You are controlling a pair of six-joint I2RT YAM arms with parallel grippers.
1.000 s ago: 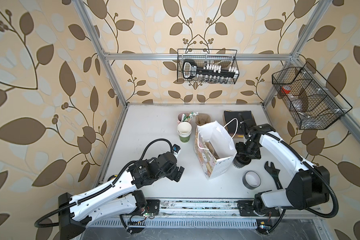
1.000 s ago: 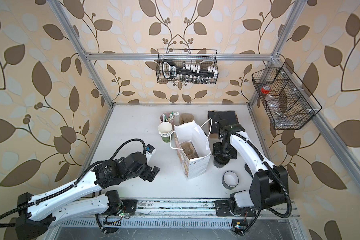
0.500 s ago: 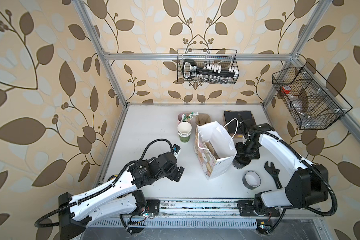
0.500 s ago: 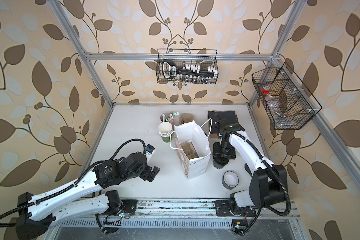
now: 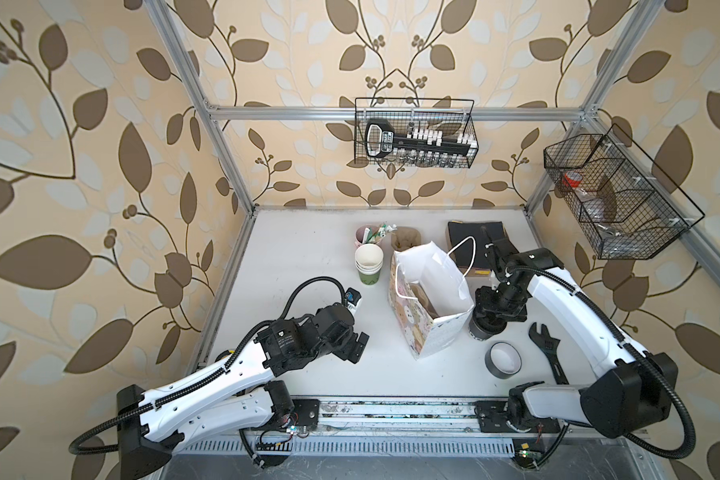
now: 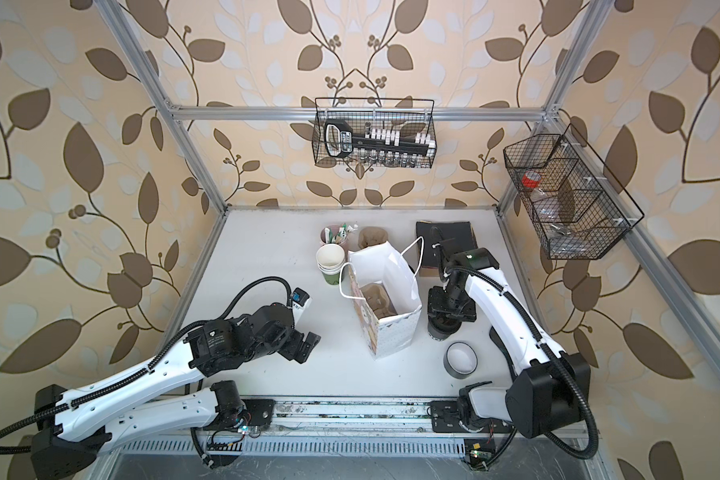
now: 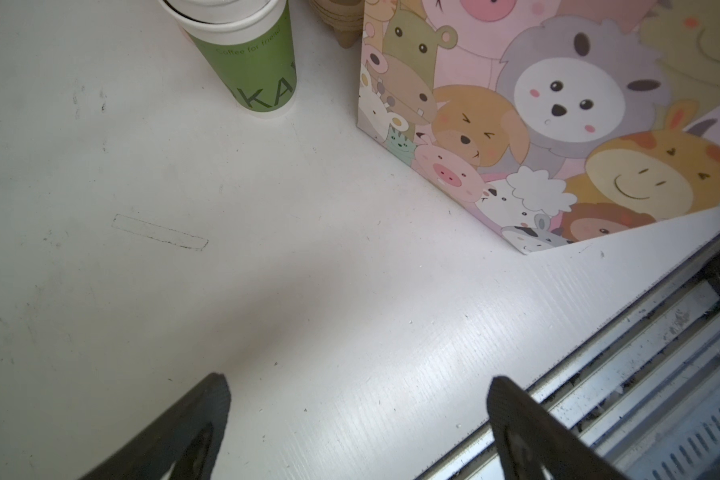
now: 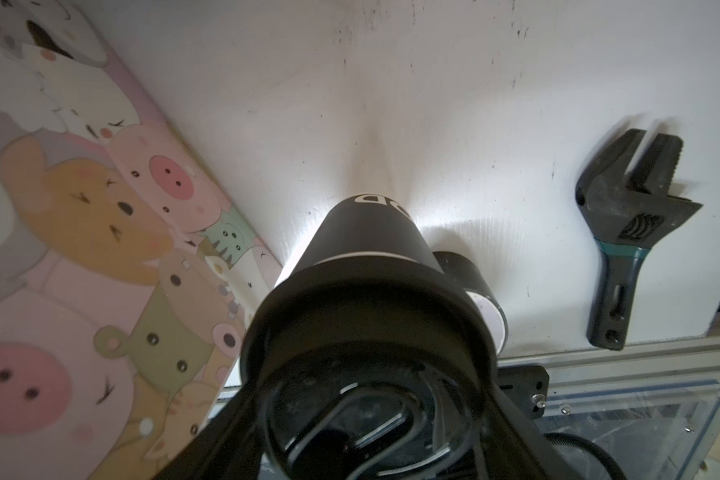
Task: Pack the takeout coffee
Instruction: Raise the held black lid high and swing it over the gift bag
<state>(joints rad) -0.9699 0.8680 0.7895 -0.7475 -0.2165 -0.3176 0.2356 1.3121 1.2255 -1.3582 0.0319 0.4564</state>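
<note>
The takeout coffee (image 8: 371, 232), a dark cup with a black lid and pale lettering, is held a little above the white table just right of the bag in both top views (image 5: 485, 330) (image 6: 441, 330). My right gripper (image 5: 493, 309) (image 8: 368, 374) lifts it from above, and its fingers press the lid's rim on both sides. The open paper bag (image 5: 429, 299) (image 6: 385, 282) with cartoon animals (image 7: 558, 104) stands upright, a brown cup carrier (image 6: 375, 297) inside it. My left gripper (image 5: 356, 345) (image 7: 358, 380) hovers open and empty over bare table left of the bag.
A stack of white-and-green cups (image 5: 368, 266) stands behind and left of the bag. A tape roll (image 5: 503, 359) and a black wrench (image 5: 547, 345) lie right of the coffee. A pink cup of sachets (image 5: 366, 235), brown carriers (image 5: 406, 239) and a black pad (image 5: 474, 232) sit at the back.
My right gripper's jaws have narrowed a little onto the coffee's lid. The left arm has not moved.
</note>
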